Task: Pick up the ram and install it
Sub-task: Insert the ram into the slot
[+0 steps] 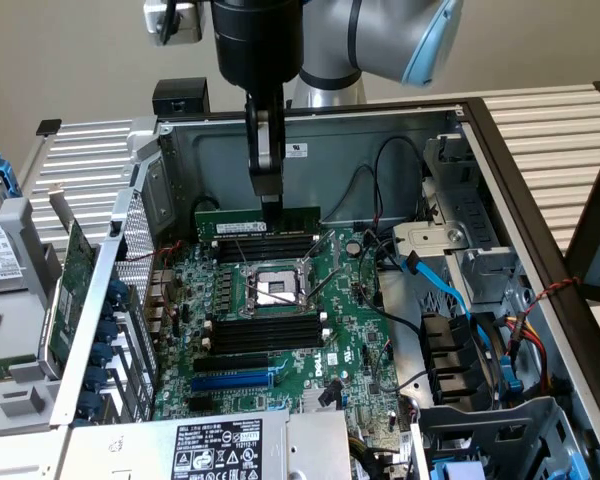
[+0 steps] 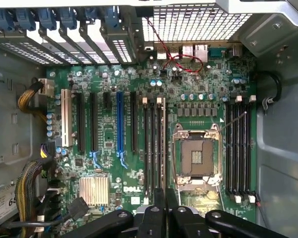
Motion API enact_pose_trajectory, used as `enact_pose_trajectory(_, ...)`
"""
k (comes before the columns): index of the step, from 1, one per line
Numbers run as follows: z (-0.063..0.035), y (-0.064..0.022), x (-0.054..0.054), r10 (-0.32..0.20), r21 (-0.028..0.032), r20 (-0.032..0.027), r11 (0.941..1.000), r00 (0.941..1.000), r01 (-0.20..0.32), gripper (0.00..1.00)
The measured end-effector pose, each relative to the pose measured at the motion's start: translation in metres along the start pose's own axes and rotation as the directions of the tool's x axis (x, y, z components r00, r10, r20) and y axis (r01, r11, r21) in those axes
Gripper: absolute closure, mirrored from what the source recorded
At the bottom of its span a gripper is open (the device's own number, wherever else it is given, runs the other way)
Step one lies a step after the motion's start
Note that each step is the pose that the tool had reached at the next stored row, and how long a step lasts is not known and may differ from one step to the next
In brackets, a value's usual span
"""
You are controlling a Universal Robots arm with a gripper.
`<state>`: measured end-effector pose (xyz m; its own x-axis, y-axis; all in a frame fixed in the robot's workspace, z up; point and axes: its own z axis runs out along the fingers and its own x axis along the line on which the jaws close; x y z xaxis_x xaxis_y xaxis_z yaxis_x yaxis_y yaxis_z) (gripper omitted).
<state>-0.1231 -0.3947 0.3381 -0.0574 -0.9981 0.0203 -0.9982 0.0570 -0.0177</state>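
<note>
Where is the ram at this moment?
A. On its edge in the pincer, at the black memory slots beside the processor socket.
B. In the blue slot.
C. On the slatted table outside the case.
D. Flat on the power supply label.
A: the pincer is shut on the ram, which stands on its long edge at the black memory slots next to the processor socket.
</note>
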Motion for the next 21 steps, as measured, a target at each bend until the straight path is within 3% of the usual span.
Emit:
enact_pose_trajectory(8,0.0102,0.0001,0.001,0.003,0.0000,0.0054,1.0000,1.0000,-0.003,0.88)
enact_pose_trajectory(13,0.0176,-0.0001,0.007,0.004,-0.0003,0.0114,1.0000,0.9999,-0.004,0.88)
enact_pose_trajectory(21,0.0300,0.0000,0.008,0.009,-0.0004,0.0134,1.0000,0.9999,-0.009,0.88)
